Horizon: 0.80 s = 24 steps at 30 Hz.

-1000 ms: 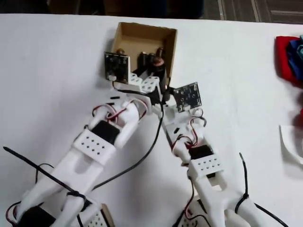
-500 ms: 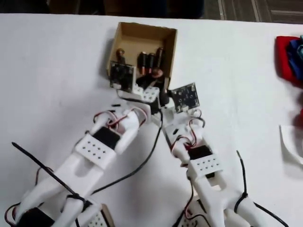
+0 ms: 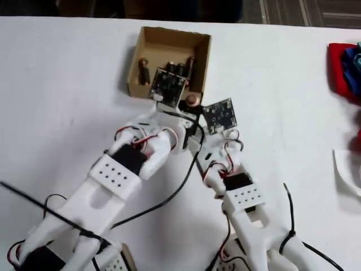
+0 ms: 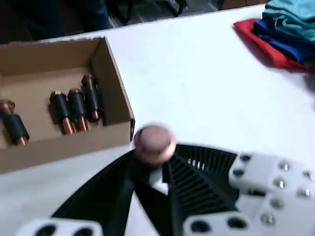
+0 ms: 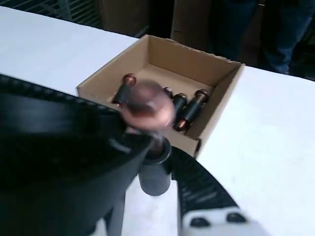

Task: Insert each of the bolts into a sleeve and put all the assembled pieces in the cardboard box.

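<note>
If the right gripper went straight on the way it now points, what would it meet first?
Probably the near wall of the open brown cardboard box just ahead of the right gripper, though depth is unclear.

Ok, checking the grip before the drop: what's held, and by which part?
The sleeved bolt, upright; the left pincer seems closed on the bolt just below its copper head, the right pincer on its black sleeve.

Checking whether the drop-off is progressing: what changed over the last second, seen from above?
The left arm swung its wrist rightward along the near wall of the cardboard box. The held bolt shifted back toward the arms, from over the box to the sleeve in the right gripper. The right arm barely moved; the four pieces in the box stayed put.
</note>
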### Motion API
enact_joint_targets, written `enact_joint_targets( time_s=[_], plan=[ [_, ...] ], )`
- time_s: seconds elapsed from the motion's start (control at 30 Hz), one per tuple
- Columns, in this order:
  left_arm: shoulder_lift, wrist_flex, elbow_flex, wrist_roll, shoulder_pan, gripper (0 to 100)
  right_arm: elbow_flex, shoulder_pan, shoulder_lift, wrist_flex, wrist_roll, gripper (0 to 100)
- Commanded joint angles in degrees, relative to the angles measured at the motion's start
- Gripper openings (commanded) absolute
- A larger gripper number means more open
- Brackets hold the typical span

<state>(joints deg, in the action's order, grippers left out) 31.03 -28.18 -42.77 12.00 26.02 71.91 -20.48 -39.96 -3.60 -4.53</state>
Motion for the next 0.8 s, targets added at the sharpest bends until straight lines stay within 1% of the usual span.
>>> enact_joint_targets(
  time_s=[0.0, 0.07, 0.23, 0.3, 0.43, 0.53, 0.63, 0.7, 0.77],
  plan=[
    [0.62, -3.69, 3.56, -0.35, -0.97, 25, -3.78, 0.40, -1.63, 0.40, 0.62, 2.0],
    [0.88, -3.43, 3.65, -0.35, -2.20, 28, -3.78, 0.48, -3.38, 1.36, 0.62, 2.0],
    [0.97, -3.96, 6.81, -0.62, -7.30, 24, -3.78, 0.40, -7.60, 4.62, 0.62, 2.0],
    [1.05, -4.92, 9.89, -0.62, -9.93, 23, -3.69, 0.75, -8.31, 6.73, 0.62, 2.0],
    [2.64, -7.91, 15.78, -0.70, -16.70, 22, -3.69, 0.84, -8.31, 11.30, 0.62, 2.0],
    [3.08, -9.85, 16.13, -0.70, -23.47, 22, -4.04, 0.84, -8.31, 12.70, 2.37, 2.0],
    [2.90, -12.13, 10.95, -0.79, -31.65, 22, -7.74, 1.63, -8.04, 15.43, 7.38, 2.0],
    [2.81, -11.87, 4.79, -0.88, -37.45, 22, -15.03, 2.77, -5.85, 19.12, 8.00, 1.9],
    [2.81, -9.14, -0.75, -3.43, -42.20, 22, -25.85, 3.82, -0.13, 24.31, 8.18, 1.9]
  ],
)
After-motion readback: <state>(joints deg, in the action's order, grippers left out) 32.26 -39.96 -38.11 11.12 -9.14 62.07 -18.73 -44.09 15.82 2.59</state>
